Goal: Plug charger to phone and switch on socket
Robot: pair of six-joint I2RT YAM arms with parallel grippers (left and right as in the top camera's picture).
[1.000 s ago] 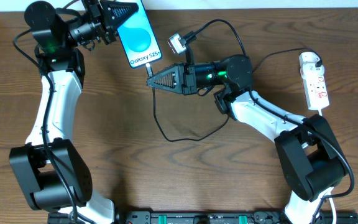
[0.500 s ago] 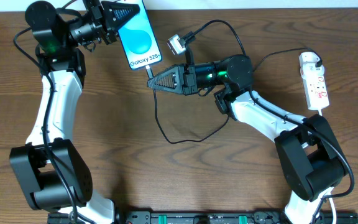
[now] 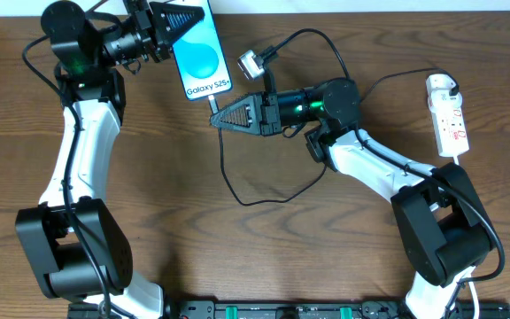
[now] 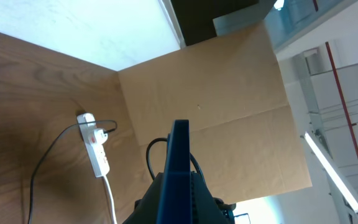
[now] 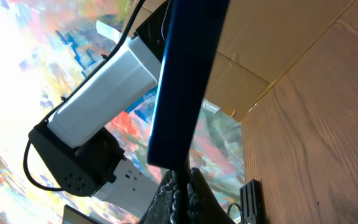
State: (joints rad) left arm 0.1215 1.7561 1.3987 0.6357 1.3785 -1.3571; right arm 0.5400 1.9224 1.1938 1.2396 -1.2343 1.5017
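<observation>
My left gripper (image 3: 184,18) is shut on the phone (image 3: 200,53) and holds it above the table's back edge, its blue screen facing up. In the left wrist view the phone (image 4: 178,168) shows edge-on between the jaws. My right gripper (image 3: 216,119) is shut on the charger's connector, which touches the phone's lower end. In the right wrist view the tip (image 5: 180,180) sits just under the phone's edge (image 5: 185,81). The charger cable (image 3: 237,186) loops over the table to the white plug in the socket (image 3: 448,113) at the right.
The right gripper's wrist camera (image 3: 252,62), with its black cable, is near the phone's right side. The socket also shows in the left wrist view (image 4: 96,151) with its white cord. Cardboard walls stand at the table's left and right sides.
The left gripper and phone have shifted slightly right. The right gripper with the connector has stayed in place.
</observation>
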